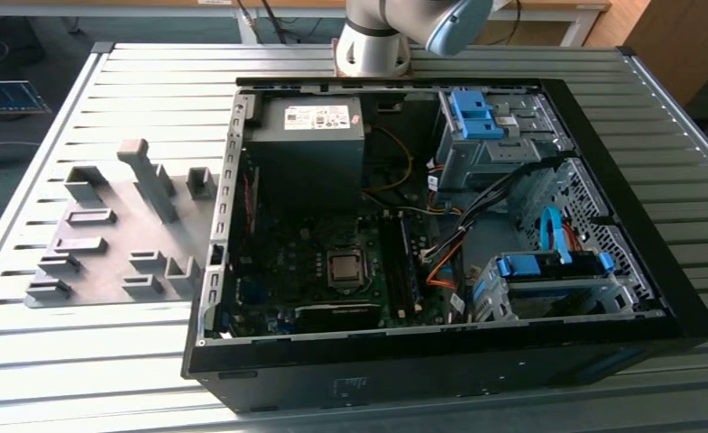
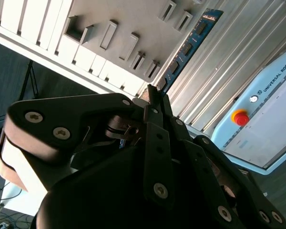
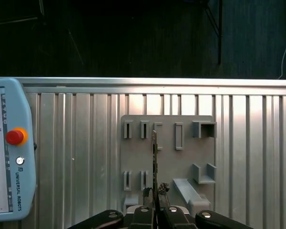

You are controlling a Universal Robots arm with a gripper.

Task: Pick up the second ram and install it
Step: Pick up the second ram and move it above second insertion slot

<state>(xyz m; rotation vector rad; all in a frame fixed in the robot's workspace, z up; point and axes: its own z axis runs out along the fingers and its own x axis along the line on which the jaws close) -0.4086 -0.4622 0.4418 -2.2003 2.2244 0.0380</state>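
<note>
Gripper (image 3: 155, 194) clamped on second ram (image 2: 188, 45), which sits edge-on in first wrist view, over grey holder plate (image 3: 181, 160). Open PC case (image 1: 450, 370) sits beside plate. Judgement: firm pinch, stick kept straight, no tilt during carry.

The computer case (image 1: 450, 383) is open on top, leaving a way in from above. Within, the power supply (image 1: 311, 144) and a drive cage (image 1: 498, 135) stand tall, and loose cables (image 1: 450, 239) cross the gap beside the memory slots (image 1: 402, 262). On the exterior view's left, the grey plate (image 1: 115, 251) with upright blocks (image 1: 151, 180) sits on the slatted surface (image 1: 149, 81), bare slats around it. In the first wrist view the gripper (image 3: 155, 192), clamped on the memory stick (image 3: 154, 157), hangs above that plate, apart from its blocks.
</note>
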